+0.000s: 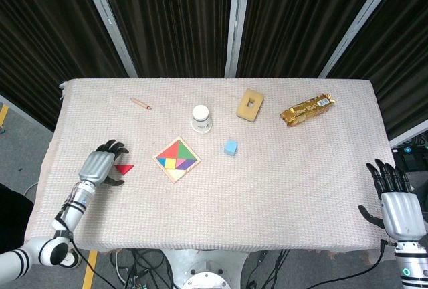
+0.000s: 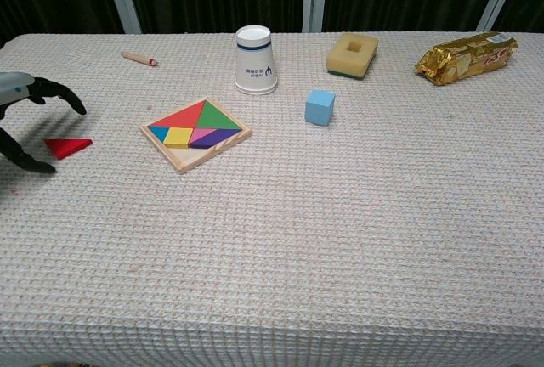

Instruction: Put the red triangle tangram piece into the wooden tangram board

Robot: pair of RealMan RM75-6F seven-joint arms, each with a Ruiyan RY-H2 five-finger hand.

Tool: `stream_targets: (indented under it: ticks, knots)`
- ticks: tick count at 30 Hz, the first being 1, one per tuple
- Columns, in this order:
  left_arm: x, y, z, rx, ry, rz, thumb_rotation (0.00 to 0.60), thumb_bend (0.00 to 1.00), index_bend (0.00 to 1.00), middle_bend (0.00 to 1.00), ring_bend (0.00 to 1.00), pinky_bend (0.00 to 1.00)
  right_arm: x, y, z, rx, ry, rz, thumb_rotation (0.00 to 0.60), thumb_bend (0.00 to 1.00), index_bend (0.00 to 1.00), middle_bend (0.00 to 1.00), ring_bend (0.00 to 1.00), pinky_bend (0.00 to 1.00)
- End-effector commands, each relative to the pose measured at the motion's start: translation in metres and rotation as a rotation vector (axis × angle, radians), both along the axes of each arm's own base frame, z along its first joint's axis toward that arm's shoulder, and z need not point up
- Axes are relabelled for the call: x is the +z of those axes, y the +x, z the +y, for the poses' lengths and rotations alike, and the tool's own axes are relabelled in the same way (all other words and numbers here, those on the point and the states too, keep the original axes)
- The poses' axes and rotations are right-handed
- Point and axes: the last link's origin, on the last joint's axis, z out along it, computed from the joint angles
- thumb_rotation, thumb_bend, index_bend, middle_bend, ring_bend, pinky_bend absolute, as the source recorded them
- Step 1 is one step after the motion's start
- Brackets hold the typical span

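Note:
The red triangle piece (image 1: 125,167) (image 2: 68,147) lies flat on the cloth, left of the wooden tangram board (image 1: 176,159) (image 2: 196,134), which holds several coloured pieces. My left hand (image 1: 100,166) (image 2: 27,121) hovers over the triangle's left side with fingers spread, thumb below it, holding nothing. My right hand (image 1: 394,199) stays open at the table's right front edge, far from both, and shows only in the head view.
A white paper cup (image 2: 255,59) stands upside down behind the board. A blue cube (image 2: 320,106), a yellow sponge (image 2: 352,53), a gold snack packet (image 2: 466,56) and a wooden stick (image 2: 138,58) lie further off.

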Motion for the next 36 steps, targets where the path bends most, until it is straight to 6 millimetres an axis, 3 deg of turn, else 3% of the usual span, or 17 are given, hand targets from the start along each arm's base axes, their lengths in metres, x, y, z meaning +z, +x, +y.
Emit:
stream_targets:
  ticks: [1,18,36]
  knots:
    - [-0.0011,-0.0007,0.0013,0.007,0.000,-0.001,0.600,0.11,0.26,0.15,0.03,0.16,0.0002,-0.0006,-0.0001,-0.004,0.000,0.000,0.600,0.10,0.00,0.00,0.00,0.00]
    - [-0.0028,-0.0015,0.0048,0.029,-0.005,0.001,0.600,0.21,0.35,0.15,0.03,0.16,-0.0002,-0.0023,-0.0029,-0.013,0.005,0.012,0.600,0.10,0.00,0.00,0.00,0.00]
    - [-0.0069,-0.0015,0.0050,0.039,-0.014,-0.020,0.600,0.24,0.39,0.15,0.03,0.16,-0.0004,-0.0069,-0.0045,-0.028,0.003,0.017,0.600,0.10,0.00,0.00,0.00,0.00]
